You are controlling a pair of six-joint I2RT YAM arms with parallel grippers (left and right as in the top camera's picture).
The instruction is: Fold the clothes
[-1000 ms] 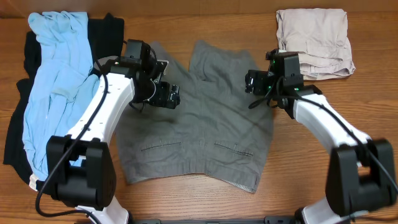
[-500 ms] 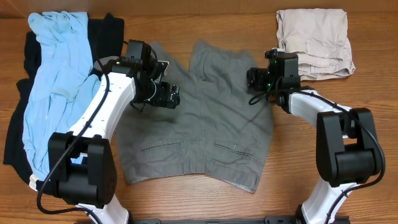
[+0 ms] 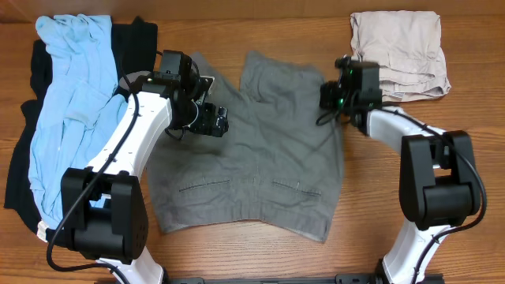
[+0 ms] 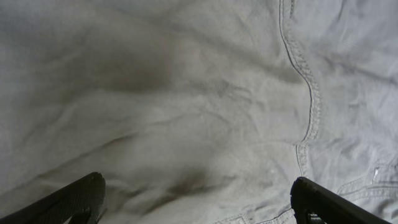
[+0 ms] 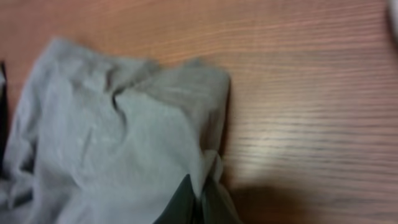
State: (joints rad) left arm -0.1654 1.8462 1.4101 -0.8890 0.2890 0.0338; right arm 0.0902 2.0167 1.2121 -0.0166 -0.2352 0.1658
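Pinching a leg corner of the grey shorts [image 3: 252, 150] — they lie flat mid-table [image 3: 260, 31].
Risk: my right gripper [image 5: 198, 200] is clamped on just a thin bit of hem, so cloth may slip on lift. R arm low, reaching inward; left gripper [image 4: 199, 199] hovers over the other leg w/ fingers wide apart.

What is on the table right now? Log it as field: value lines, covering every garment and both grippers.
grey shorts: spread flat mid-table, waistband toward the robot, legs away
left gripper: open, over the shorts' left-side leg
right gripper: shut, pinching the outer edge of the right-side leg
light blue garment: unfolded, far left, lying on the black garment
beige garment: folded, far right corner
table: wood
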